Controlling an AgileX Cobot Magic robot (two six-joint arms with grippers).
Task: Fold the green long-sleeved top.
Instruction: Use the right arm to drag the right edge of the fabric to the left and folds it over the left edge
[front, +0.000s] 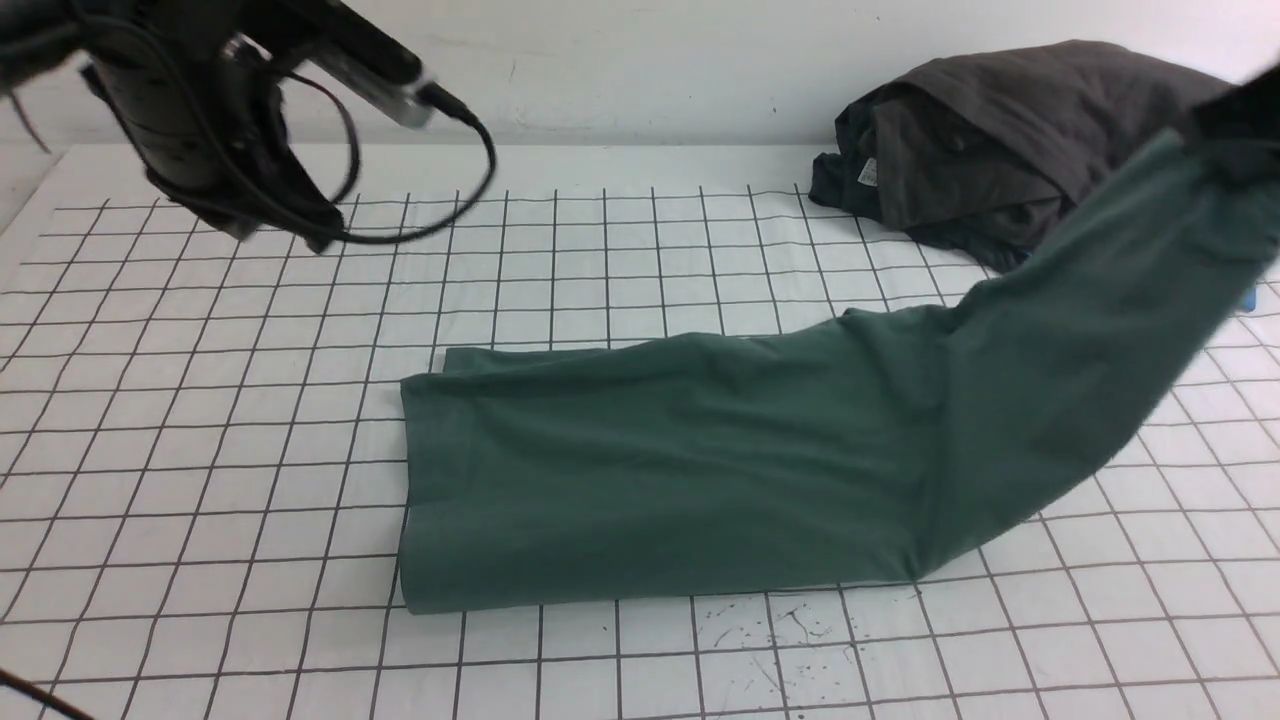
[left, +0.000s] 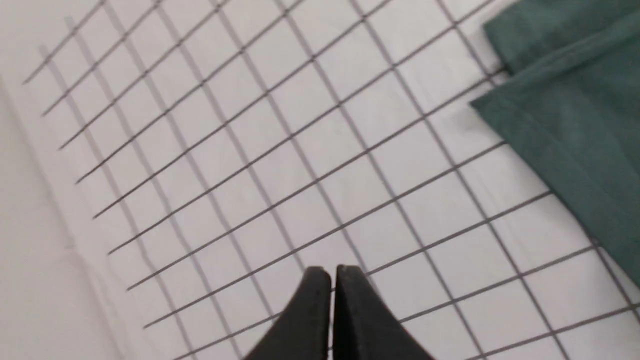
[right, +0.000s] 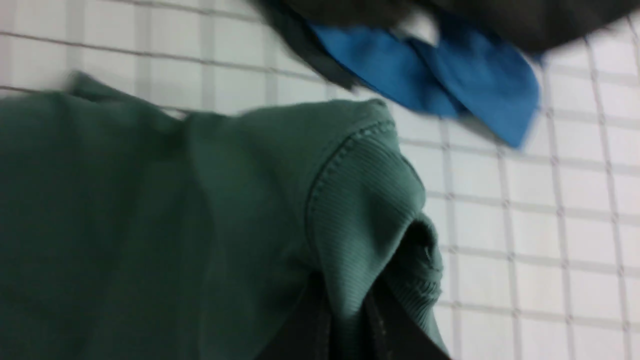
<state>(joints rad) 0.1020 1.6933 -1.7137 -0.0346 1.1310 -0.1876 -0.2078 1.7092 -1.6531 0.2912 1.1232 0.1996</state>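
The green long-sleeved top (front: 680, 470) lies as a long folded band across the middle of the gridded table. Its right end rises off the table toward the upper right, where my right gripper (front: 1235, 115) holds it up. In the right wrist view the right gripper (right: 345, 320) is shut on the ribbed edge of the green top (right: 360, 200). My left gripper (front: 270, 215) hangs above the table's far left, away from the cloth. Its black fingers (left: 312, 310) are pressed together with nothing between them, and a corner of the top (left: 575, 115) lies off to one side.
A dark charcoal-grey garment (front: 1000, 140) is heaped at the back right. A bright blue garment (right: 450, 75) lies under it, seen in the right wrist view. The gridded white sheet (front: 250, 420) covers the table. A black cable (front: 470, 180) loops from the left arm.
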